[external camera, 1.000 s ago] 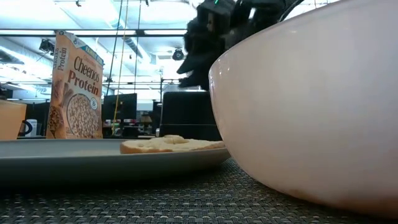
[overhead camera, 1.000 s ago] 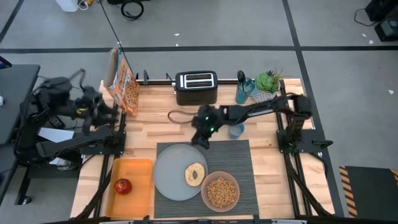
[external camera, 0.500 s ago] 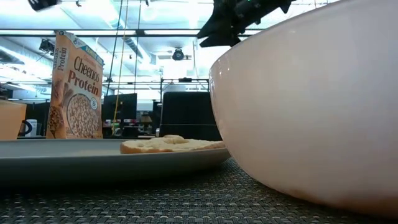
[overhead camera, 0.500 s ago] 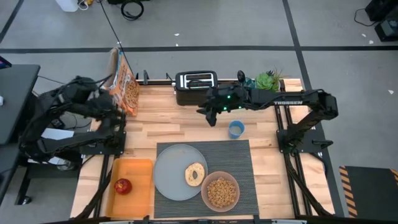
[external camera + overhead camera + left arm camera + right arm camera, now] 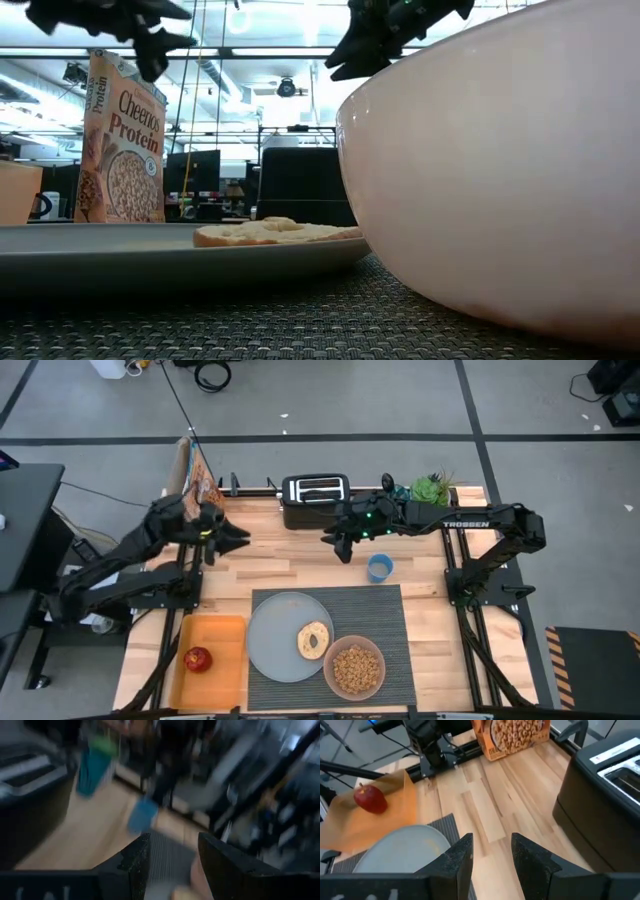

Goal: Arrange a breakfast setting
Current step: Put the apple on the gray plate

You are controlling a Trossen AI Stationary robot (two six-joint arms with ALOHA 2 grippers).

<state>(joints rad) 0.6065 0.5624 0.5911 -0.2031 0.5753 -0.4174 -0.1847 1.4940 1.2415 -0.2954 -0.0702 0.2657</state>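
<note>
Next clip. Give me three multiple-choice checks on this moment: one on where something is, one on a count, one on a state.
1. Where is the red apple?
A. on the orange tray
B. on the grey plate
C. in the bowl

2. How many slots show on the toaster?
A. one
B. two
C. four

3. What does the right gripper hold?
A. the bagel
B. a spoon
C. nothing

Answers: 1 A, it rests on the tray left of the plate. 2 B, two slots show from above. 3 C, its fingers stand apart over bare wood.

You can read "Cheerios Protein" on the cereal box [image 5: 122,140] at far left; "TROSSEN" on the right arm [image 5: 468,524].
</note>
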